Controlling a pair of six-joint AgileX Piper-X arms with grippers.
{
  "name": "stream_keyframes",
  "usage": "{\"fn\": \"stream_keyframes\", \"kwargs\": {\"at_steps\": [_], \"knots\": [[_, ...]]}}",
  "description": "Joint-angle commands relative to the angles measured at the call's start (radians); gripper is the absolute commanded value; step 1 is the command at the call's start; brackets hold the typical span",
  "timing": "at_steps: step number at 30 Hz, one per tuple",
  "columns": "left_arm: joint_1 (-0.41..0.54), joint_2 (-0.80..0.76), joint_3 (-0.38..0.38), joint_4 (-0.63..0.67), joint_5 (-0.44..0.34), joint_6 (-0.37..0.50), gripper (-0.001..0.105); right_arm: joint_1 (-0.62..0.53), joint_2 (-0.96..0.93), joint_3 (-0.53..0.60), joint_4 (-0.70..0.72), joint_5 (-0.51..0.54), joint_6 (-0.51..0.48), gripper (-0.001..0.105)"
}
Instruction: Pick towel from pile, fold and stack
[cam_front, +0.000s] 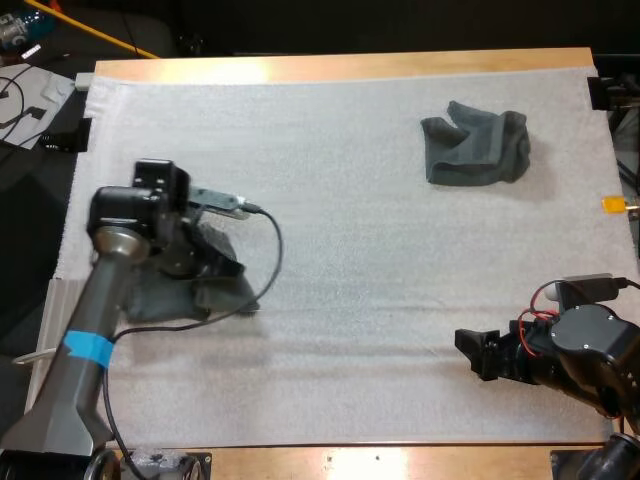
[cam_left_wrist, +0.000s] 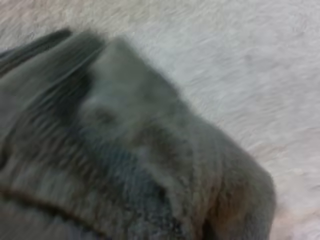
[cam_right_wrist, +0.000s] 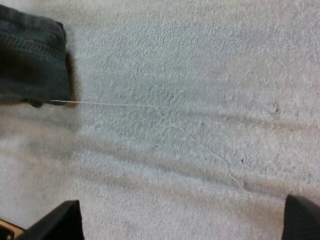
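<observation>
While left claw (cam_front: 218, 266) covers near towel (cam_front: 150, 298), crumpled towel (cam_front: 475, 148) apart on mat (cam_front: 350, 250)

High view down over whole mat (cam_front: 350, 330), left wrist close on towel (cam_left_wrist: 125, 165), right wrist low over mat.

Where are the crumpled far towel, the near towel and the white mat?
crumpled far towel (cam_front: 475, 150), high view, its middle folds.
near towel (cam_front: 160, 296), high view, its uncovered part.
white mat (cam_front: 350, 250), high view, bare centre.
</observation>
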Motion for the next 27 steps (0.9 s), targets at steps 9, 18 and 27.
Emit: {"fn": "stream_keyframes", "kwargs": {"at_steps": [9, 18, 27], "knots": [[0.195, -0.014, 0.012, 0.020, -0.011, 0.024, 0.000, 0.003, -0.005, -0.007, 0.004, -0.004, -0.007, 0.077], [0.217, -0.022, 0.047, 0.008, -0.115, 0.039, -0.001, 0.003, -0.008, -0.006, 0.006, -0.011, -0.003, 0.077], [0.216, 0.003, 0.043, -0.010, -0.199, 0.027, 0.000, 0.001, 0.002, -0.007, -0.003, -0.014, 0.003, 0.077]]}}
